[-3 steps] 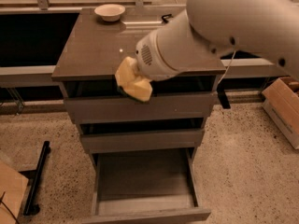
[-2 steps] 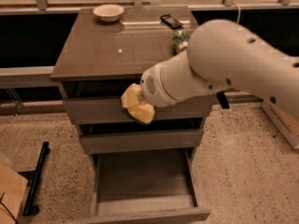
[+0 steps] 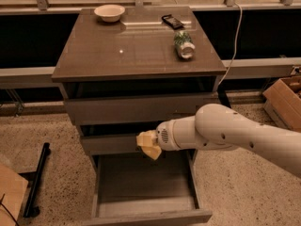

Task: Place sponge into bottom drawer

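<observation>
The pale yellow sponge hangs at the tip of my white arm, in front of the middle drawer's face and just above the back of the bottom drawer. The bottom drawer is pulled out, with a bare grey-brown inside. My gripper is at the sponge, at the end of the arm that reaches in from the right; the sponge and wrist hide its tips.
A white bowl, a green-labelled can lying on its side and a dark flat object rest on the cabinet top. A cardboard box stands at right. A black bar lies on the floor at left.
The arm has dropped and pulled away from the camera, carrying the sponge down from the top drawer's level to just above the open bottom drawer. The cabinet top now shows fully.
</observation>
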Motion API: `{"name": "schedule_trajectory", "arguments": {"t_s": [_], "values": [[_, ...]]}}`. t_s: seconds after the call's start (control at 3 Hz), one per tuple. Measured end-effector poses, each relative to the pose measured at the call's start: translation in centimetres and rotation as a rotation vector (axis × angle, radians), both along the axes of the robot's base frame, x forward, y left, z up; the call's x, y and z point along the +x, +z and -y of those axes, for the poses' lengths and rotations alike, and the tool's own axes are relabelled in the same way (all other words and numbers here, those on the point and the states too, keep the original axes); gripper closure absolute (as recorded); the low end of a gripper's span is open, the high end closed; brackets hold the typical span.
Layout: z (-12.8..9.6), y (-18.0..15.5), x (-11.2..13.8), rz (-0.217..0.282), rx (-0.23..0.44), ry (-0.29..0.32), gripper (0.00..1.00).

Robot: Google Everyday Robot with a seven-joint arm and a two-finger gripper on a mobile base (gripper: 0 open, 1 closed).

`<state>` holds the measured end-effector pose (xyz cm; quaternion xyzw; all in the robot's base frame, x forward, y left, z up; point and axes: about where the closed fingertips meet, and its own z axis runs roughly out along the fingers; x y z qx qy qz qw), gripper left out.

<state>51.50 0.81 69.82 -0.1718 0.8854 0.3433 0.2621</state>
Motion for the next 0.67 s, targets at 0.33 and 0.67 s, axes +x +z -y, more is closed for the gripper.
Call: {"name": "schedule_trajectory", "arguments": {"t_s": [0.33, 0.67], "values": [[0.0, 0.0, 0.0, 0.000, 0.000, 0.000, 1.00], [-0.3, -2.2, 0.8, 0.009, 0.000, 0.010, 1.00]]}}
